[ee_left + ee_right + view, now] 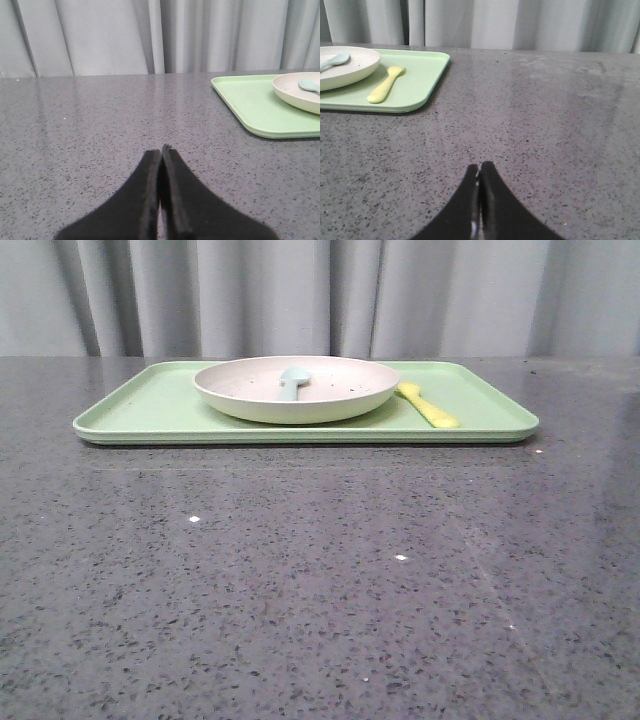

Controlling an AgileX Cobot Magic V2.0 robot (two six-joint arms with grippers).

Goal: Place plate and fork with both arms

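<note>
Tray [150, 410]: pale green, flat on the dark speckled counter [320, 580], at the far side toward the grey curtain [320, 290]; serves as the place setting's base.
Plate [260, 400]: cream, shallow, upright on the tray near its middle, leaving a strip of bare tray on either side.
Pale blue utensil [294, 381]: inside the plate, head up against the inner wall; spoon or fork hard to tell from these views.
Yellow utensil [428, 406]: flat on the tray just beside the plate on the right side, not touching it, handle angled toward the near edge; tines too small to make out, probably the task's fork.
Left gripper [160, 150]: fingers [149, 165] pressed together, holding nothing, low over bare counter, well apart from the tray's left end.
Right gripper [479, 167]: fingers [488, 172] likewise together and empty, over bare counter well apart from the tray's right end.
Arm posture: one gripper off each end of the tray, seemingly so each arm can serve its own side.
Stage: fits either a finished setting with arms pulled clear, or a laid-out scene awaiting pick-up; not settled by these views.
</note>
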